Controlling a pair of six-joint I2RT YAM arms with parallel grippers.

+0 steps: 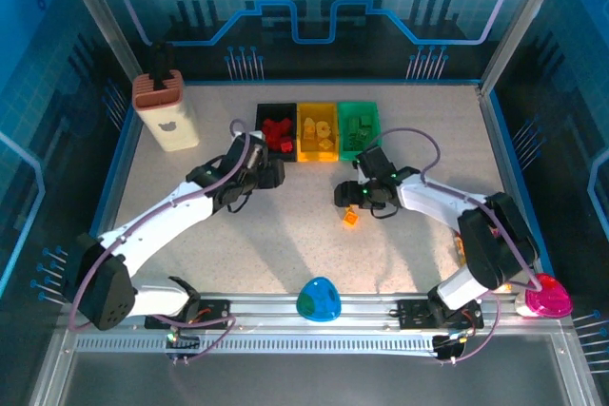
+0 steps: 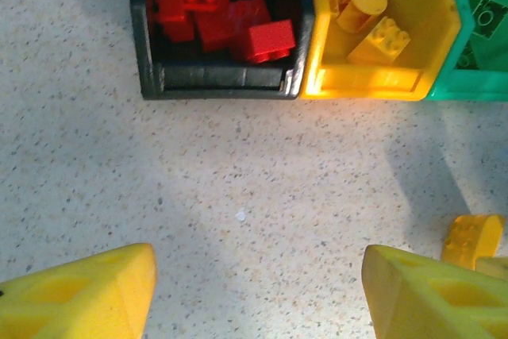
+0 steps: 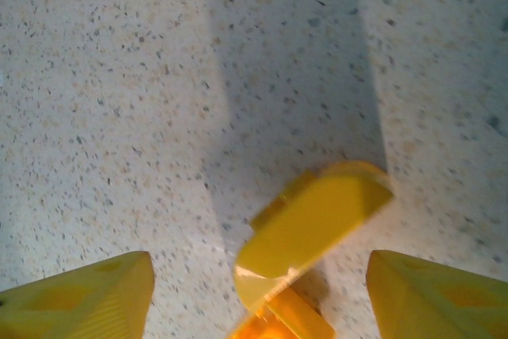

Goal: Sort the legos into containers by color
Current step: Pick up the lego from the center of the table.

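Note:
Three bins stand in a row at the back: black point(image 1: 265, 111) with red legos point(image 2: 270, 40), yellow point(image 1: 317, 152) with yellow legos point(image 2: 379, 36), green point(image 1: 359, 106) with green legos. My left gripper point(image 1: 273, 175) hangs open over bare table just in front of the black bin point(image 2: 218, 85), nothing between its fingers point(image 2: 95, 291). A loose yellow lego point(image 2: 474, 237) lies by its right finger. My right gripper point(image 1: 344, 195) is open above a yellow lego point(image 3: 317, 224) that rests tilted on an orange piece point(image 3: 286, 325); this pair point(image 1: 350, 217) lies on the table.
A beige block with a brown top point(image 1: 166, 111) stands at the back left. A blue-green egg point(image 1: 319, 299) sits at the front edge and a pink bowl point(image 1: 550, 297) at the front right. A small orange piece point(image 1: 460, 250) lies beside the right arm.

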